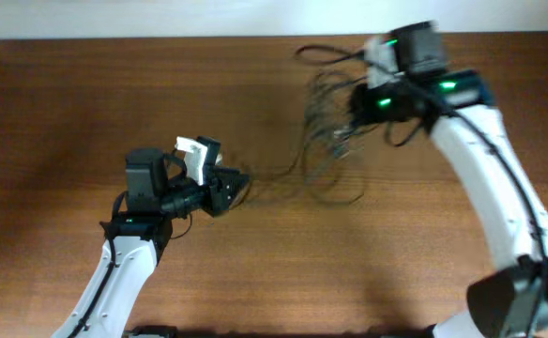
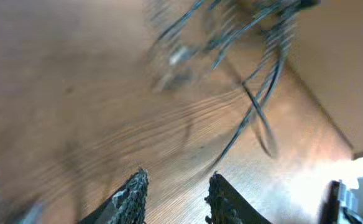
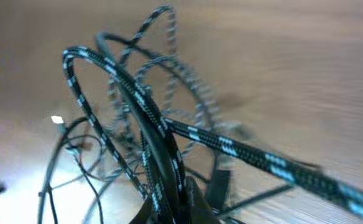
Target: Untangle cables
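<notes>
I have the right gripper [image 3: 180, 202] shut on the braided black-and-white speckled cable [image 3: 138, 109]. The cord runs down into the fingers at the bottom of my right wrist view, and its loops stand up and fan out above them. The overhead view shows the bundle of cables [image 1: 328, 141] hanging as a smeared knot below that gripper, just right of the middle of the brown wooden desk [image 1: 68, 113], with a strand trailing towards the left arm.

The thin plain black cable [image 3: 45, 180] is threaded through the braided loops. I cannot tell where the two cross, because blur hides it.

The left gripper [image 2: 176, 196] is partly open and holds nothing. I see only bare desk between its fingers, and the cables lie well ahead of it.

On handling, I judge both cords to be very light and limp. The braided one looks a little springier, since it keeps its coils in the air, and its woven jacket should give decent grip. The plain black one looks smoother and thinner, so it could slip out of a loose pinch or snag on a plug.

I would take hold near a plug end [image 3: 56, 119] or on a single free run, not in the dense middle, where a pinch could trap both cords together. Hard pulling could tighten the knot.

No containers are in view.
</notes>
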You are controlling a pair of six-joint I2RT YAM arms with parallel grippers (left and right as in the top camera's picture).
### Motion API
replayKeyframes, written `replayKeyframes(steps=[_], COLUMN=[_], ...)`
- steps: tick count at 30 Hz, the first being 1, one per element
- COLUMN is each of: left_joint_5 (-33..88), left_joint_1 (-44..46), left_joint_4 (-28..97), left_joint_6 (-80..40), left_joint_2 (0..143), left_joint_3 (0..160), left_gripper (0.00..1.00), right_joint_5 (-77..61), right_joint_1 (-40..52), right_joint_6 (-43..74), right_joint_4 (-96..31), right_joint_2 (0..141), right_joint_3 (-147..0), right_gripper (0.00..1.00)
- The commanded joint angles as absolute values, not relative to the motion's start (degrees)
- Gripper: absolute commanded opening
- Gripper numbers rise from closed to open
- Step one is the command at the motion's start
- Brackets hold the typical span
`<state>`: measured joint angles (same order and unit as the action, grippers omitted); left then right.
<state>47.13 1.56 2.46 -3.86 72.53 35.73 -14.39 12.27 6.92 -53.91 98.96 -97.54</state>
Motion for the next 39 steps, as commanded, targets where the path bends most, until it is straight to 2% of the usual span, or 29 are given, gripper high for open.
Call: replayKeyframes(steps=[1,2,4,6,7,8,9,10,13,15,17,18,19,20,21,23,25,28,30,32,33,34,36,37,39], left_joint_5=[34.3,33.0,34.7,54.2,64.4,68.8,64.6,55.6,31.0,18.1,9.6,8.4,5.8,4.1,4.0,3.6,-0.5,-1.5,-0.9,5.8,8.9,12.2,28.8,42.6,47.2], left_joint_1=[1.3,1.3,1.3,1.3,1.5,2.0,3.7,6.6,16.4,19.6,22.0,22.1,22.1,22.1,22.1,22.0,19.8,6.6,-3.9,-10.3,-11.5,-11.7,-10.5,-8.6,-7.1], left_joint_4=[4.7,4.6,2.0,-9.0,-16.1,-20.5,-21.9,-21.8,-21.9,-21.9,-21.8,-21.8,-21.8,-21.9,-22.6,-23.6,-21.1,-5.5,2.4,5.3,5.0,4.1,-2.7,-11.3,-17.5], left_joint_6=[-3.2,-3.7,-11.1,-13.4,-13.5,-13.8,-20.4,-32.6,-50.6,-58.0,-60.2,-60.1,-60.1,-60.2,-60.2,-60.2,-50.5,-48.3,-48.3,-48.3,-48.2,-46.9,-36.0,-25.1,-24.1], left_joint_2=[72.3,72.3,72.3,72.3,72.3,72.3,72.3,72.3,72.3,72.3,72.3,72.4,73.1,74.1,75.6,78.3,79.5,79.5,79.5,79.5,79.5,79.5,79.5,79.5,79.5], left_joint_3=[35.7,35.7,35.7,35.7,35.7,35.7,35.7,35.7,35.7,35.7,35.7,35.7,35.7,35.7,35.7,35.7,35.7,35.7,35.7,35.7,35.7,35.7,35.7,35.7,35.7], left_gripper=[0.51,0.99,0.99,0.99,0.99,0.99,0.99,0.99,0.99,0.99,0.99,0.95,0.65,0.4,0.3,0.01,0.0,0.0,0.0,0.0,0.0,0.0,0.0,0.0,0.0], right_joint_5=[-13.3,-14.9,-19.4,-20.4,-20.4,-21.0,-25.4,-26.7,-27.7,-32.1,-40.7,-42.6,-45.0,-48.9,-52.4,-55.7,-55.5,-47.2,-37.2,-16.7,-6.0,-1.6,-1.8,-4.0,-12.4], right_joint_1=[9.9,9.7,10.1,11.0,11.0,11.1,11.9,13.3,16.8,18.0,18.2,18.2,18.2,18.2,18.2,18.2,17.2,15.0,14.9,14.9,14.9,14.9,15.0,15.0,15.0], right_joint_6=[8.6,8.6,8.6,8.9,14.1,19.5,21.5,21.5,21.5,21.5,21.5,21.5,21.5,21.5,21.5,21.5,21.3,21.3,21.3,21.3,21.5,21.5,21.5,21.5,21.4], right_joint_4=[-54.5,-55.1,-56.4,-56.1,-55.9,-55.9,-55.5,-54.0,-53.6,-54.2,-54.2,-54.2,-54.4,-55.1,-55.8,-58.3,-59.2,-59.9,-59.7,-60.1,-61.0,-62.3,-64.0,-64.6,-65.9], right_joint_2=[93.5,92.7,91.7,91.8,91.8,91.8,91.8,91.8,91.8,91.8,91.8,91.8,91.8,91.8,91.8,91.8,91.8,91.8,91.8,91.8,91.8,91.8,92.0,92.0,92.0], right_joint_3=[-97.8,-97.8,-97.8,-97.8,-97.8,-97.8,-97.8,-97.8,-97.8,-97.8,-97.8,-97.8,-97.8,-97.8,-97.8,-97.8,-97.8,-97.8,-97.8,-97.8,-97.8,-97.8,-97.8,-97.8,-97.8], right_gripper=[0.04,0.04,0.04,0.04,0.04,0.04,0.04,0.04,0.04,0.04,0.04,0.04,0.04,0.04,0.04,0.04,0.04,0.05,0.08,0.12,0.14,0.17,0.33,0.4,0.41])
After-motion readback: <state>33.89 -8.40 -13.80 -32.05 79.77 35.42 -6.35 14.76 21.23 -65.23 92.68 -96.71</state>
